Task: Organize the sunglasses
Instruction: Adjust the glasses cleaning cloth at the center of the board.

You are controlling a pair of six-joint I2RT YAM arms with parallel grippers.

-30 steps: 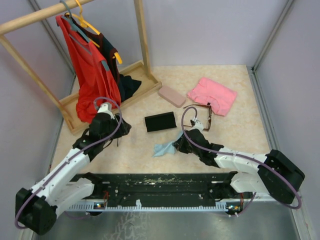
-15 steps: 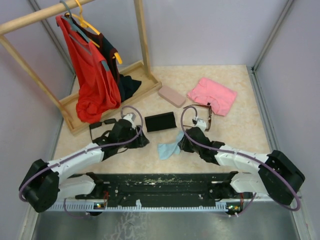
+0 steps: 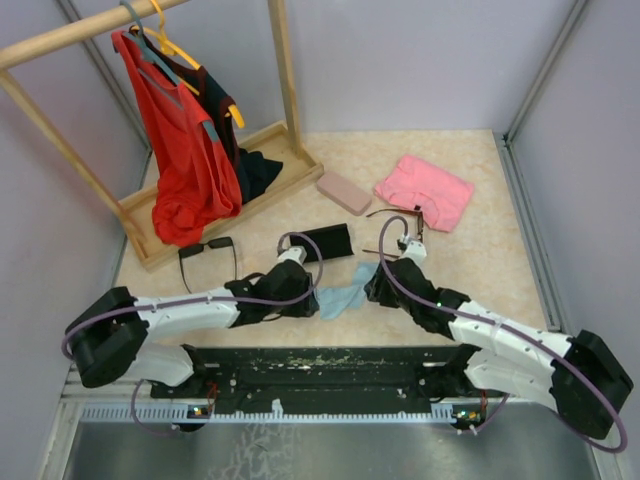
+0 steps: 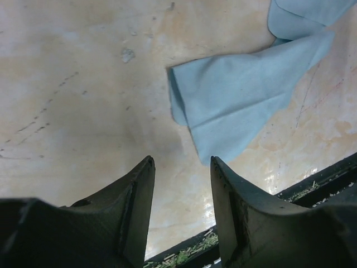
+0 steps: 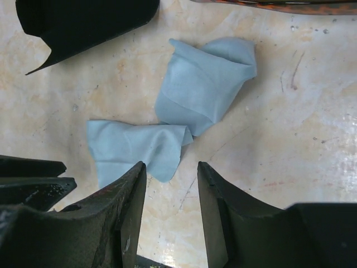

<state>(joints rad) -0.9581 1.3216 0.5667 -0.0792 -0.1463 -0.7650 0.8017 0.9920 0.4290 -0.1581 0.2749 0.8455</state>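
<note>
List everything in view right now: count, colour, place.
black case: one, black, centre
pink case: one, pink, behind the black case
black sunglasses: one, black, table's left side
reddish-brown glasses: one, reddish-brown, right of the black case, partly hidden
blue cloth: one, light blue, crumpled between the arms
pink cloth: one, pink, far right
rack: one, wooden, far left
red garment: one, red, hanging on the rack
dark garment: one, black, hanging behind the red one
table: one, beige, underneath
left fingers: two, black, apart, empty
right fingers: two, black, apart, empty
</note>
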